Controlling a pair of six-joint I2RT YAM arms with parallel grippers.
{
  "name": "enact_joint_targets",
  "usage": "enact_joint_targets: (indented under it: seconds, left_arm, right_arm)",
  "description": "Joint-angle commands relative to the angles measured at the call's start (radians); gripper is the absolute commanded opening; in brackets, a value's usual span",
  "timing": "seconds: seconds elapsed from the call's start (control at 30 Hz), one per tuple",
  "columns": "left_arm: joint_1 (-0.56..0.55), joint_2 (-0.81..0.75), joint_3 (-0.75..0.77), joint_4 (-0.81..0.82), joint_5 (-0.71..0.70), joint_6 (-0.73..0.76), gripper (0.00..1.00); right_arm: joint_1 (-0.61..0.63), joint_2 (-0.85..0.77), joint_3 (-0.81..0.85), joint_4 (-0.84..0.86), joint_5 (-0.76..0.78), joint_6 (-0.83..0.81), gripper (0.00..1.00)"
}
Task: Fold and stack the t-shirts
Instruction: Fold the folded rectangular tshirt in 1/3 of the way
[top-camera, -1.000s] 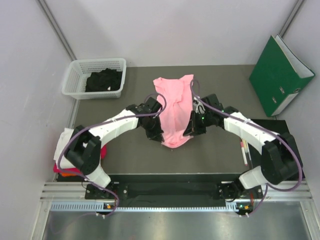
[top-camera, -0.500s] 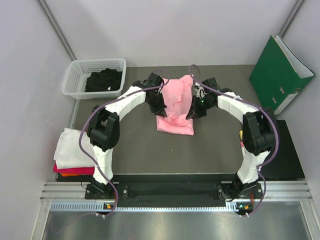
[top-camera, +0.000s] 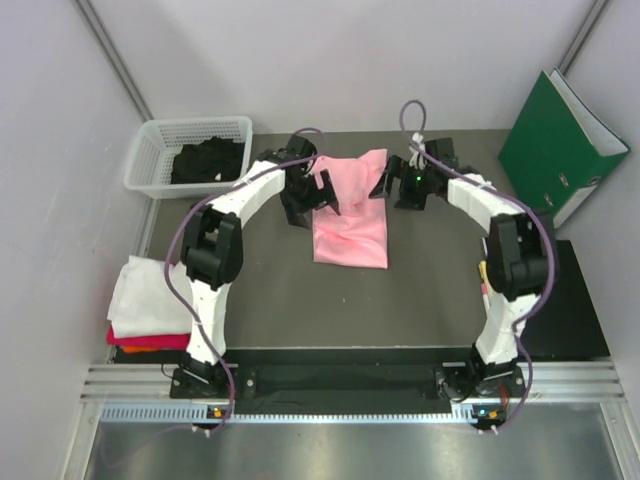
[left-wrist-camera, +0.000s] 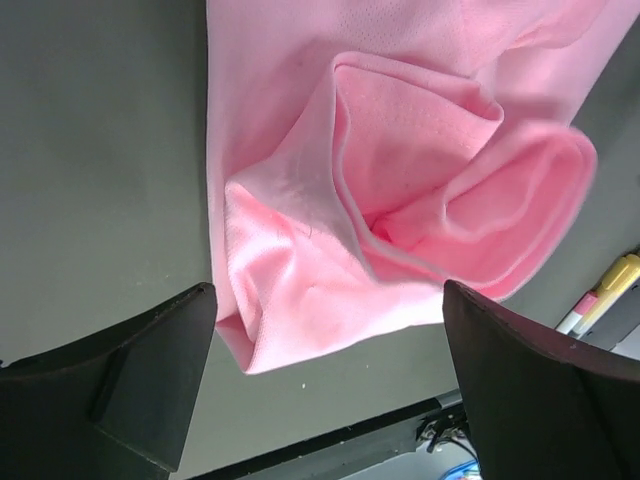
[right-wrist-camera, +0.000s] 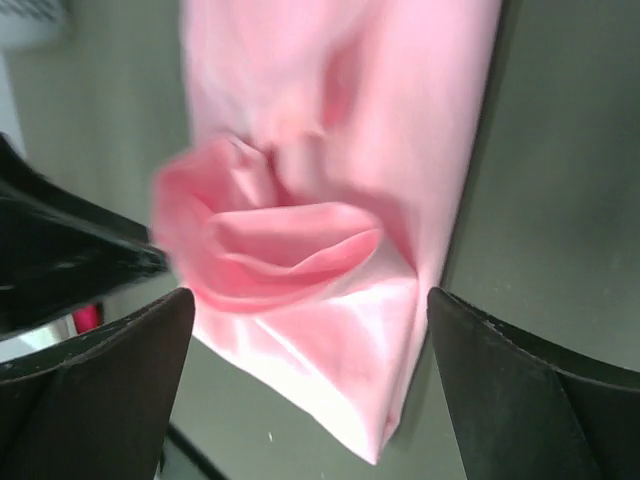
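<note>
Grey counter (top-camera: 430, 280), walled on three sides. Green binder (top-camera: 560, 150) leans at far right corner; white basket (top-camera: 150, 160) at far left corner holds a black shirt (top-camera: 208, 162). Pink shirt (top-camera: 352, 222) lies folded, rumpled, by far edge centre. White shirt (top-camera: 145, 295) tops a stack at left edge. Left gripper (left-wrist-camera: 325, 300) and right gripper (right-wrist-camera: 310, 300) flank the pink shirt, fingers spread wide, gripping nothing. Markers (top-camera: 488, 300) near right edge.

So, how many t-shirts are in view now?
4: a pink t-shirt folded and rumpled by the far edge centre, a black one bunched in the basket, and a white one at the near left, lying on a magenta-red one. More may be hidden under these.
</note>
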Motion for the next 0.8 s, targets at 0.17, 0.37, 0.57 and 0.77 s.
enact_joint_targets:
  seconds: [0.17, 0.37, 0.57, 0.77]
  left_arm:
    - [0.003, -0.25, -0.255, 0.099, 0.025, 0.024, 0.99]
    - [0.003, -0.365, -0.558, 0.283, 0.078, -0.013, 0.9]
    - [0.001, -0.422, -0.735, 0.464, 0.103, -0.059, 0.78]
    - [-0.001, -0.416, -0.712, 0.509, 0.066, -0.052, 0.79]
  right_arm:
    - [-0.001, -0.274, -0.137, -0.05, 0.049, -0.049, 1.0]
    - [-0.004, -0.344, -0.424, -0.016, -0.011, 0.038, 0.9]
    - [-0.006, -0.338, -0.628, 0.209, -0.108, 0.164, 0.18]
    - [-0.004, -0.294, -0.627, 0.257, -0.117, 0.178, 0.23]
